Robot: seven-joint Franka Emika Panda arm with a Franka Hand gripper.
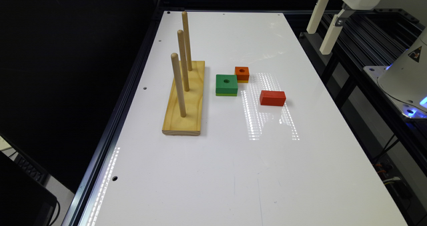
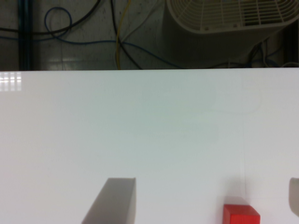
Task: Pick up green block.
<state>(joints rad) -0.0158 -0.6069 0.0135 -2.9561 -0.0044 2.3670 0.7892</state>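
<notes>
Green block point(image 1: 227, 84) lying flat on tabletop point(image 1: 233, 172), toward eight o'clock from raised hand point(image 1: 323, 26); fingers standing apart, gripping nothing.

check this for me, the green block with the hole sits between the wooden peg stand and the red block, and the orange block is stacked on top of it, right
Not quite. The orange block is not stacked on the green block; it rests on the table beside it, at its far corner. The exterior view shows this. The rest holds: the green block lies between the wooden peg stand and the red block.
</notes>
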